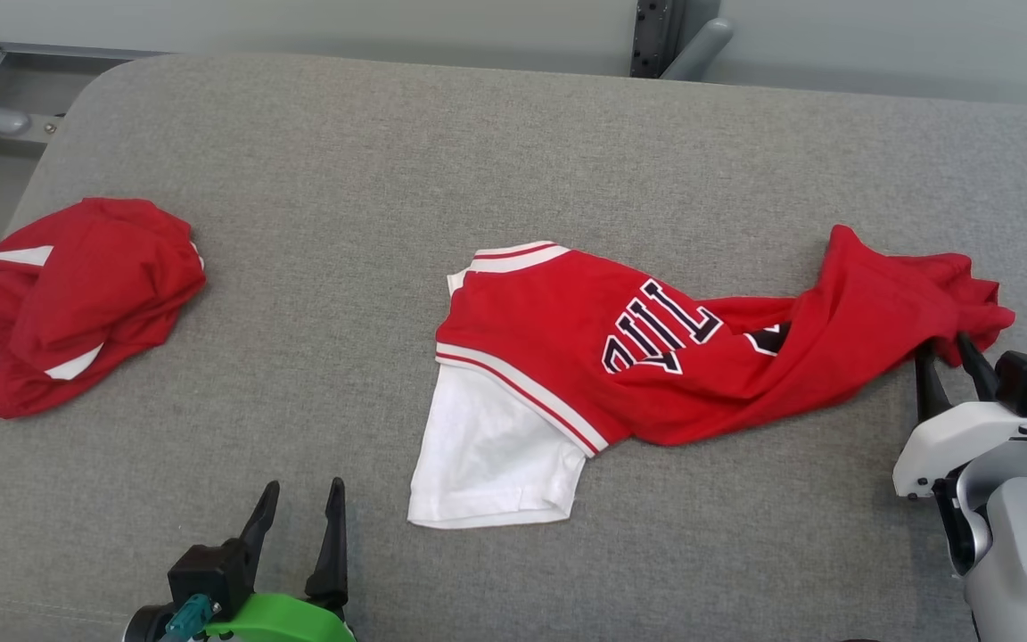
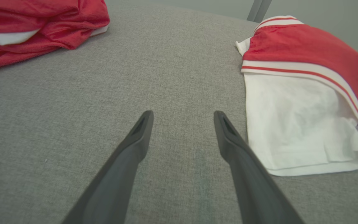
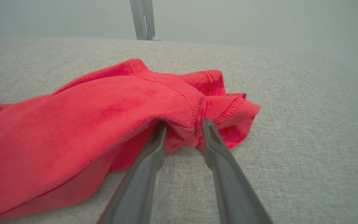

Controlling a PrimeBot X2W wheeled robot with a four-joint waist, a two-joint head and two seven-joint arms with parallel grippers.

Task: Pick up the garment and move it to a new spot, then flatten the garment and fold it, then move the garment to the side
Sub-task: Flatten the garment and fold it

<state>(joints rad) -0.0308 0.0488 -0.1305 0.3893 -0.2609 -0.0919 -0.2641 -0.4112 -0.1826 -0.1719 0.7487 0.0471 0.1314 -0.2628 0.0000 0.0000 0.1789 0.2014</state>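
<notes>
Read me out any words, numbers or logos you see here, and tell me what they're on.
"ULL": seemingly, turned on their side, in dark white-edged letters on the red jersey; the rest is folded under.
The dark patch beside those letters: hidden by folds, unreadable.

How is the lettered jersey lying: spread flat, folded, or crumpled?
Crumpled, not flat. The jersey is twisted across its lettering, its right end heaped at the right gripper.

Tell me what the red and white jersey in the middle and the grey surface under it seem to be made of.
Red and white jersey: likely a soft matte knit, cotton or polyester; it drapes in limp folds with stitched hems. Grey upholstered surface: woven fabric, matte, with a fine heathered weave.
</notes>
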